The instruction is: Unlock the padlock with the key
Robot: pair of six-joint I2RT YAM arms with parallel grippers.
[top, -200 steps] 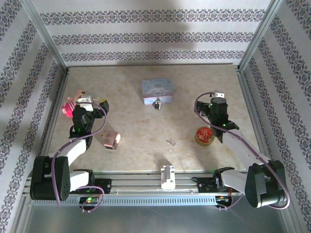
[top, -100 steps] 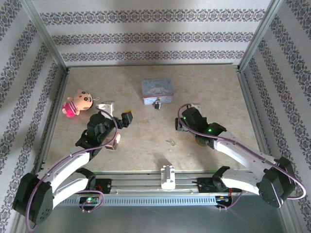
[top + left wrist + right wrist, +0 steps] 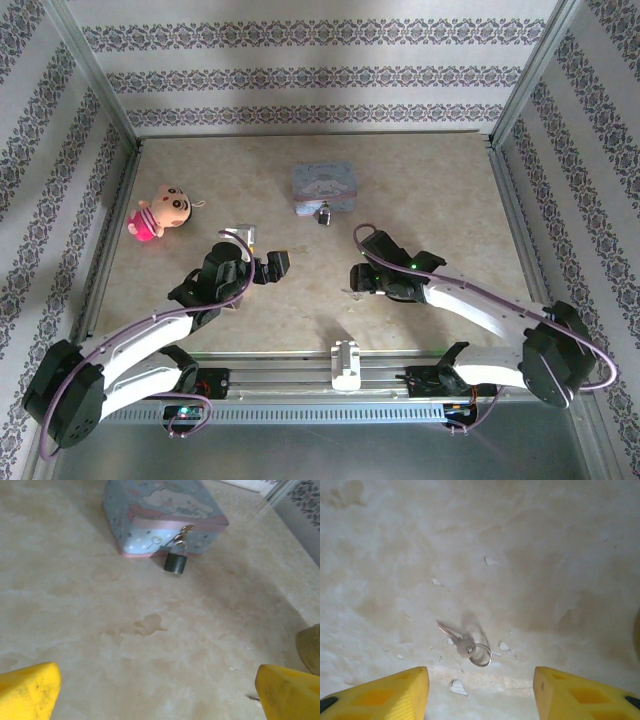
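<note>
Swung in from sides. Right gripper (image 3: 480,695) over key (image 3: 462,645), fingers apart, empty; left gripper (image 3: 155,690) wide, facing padlock (image 3: 175,562). Key pickup likely next.

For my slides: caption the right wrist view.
Right gripper hovers, jaws apart, over the key and its ring lying on the beige table.

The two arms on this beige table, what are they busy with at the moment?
The right gripper hovers over the small silvery metal key on its ring, which lies flat on the beige table; its jaws stand apart and grip nothing. The left gripper, wide open and empty, faces the small dark padlock hanging at the front of the pale-blue printed tin box. The key has not been picked up yet.
</note>
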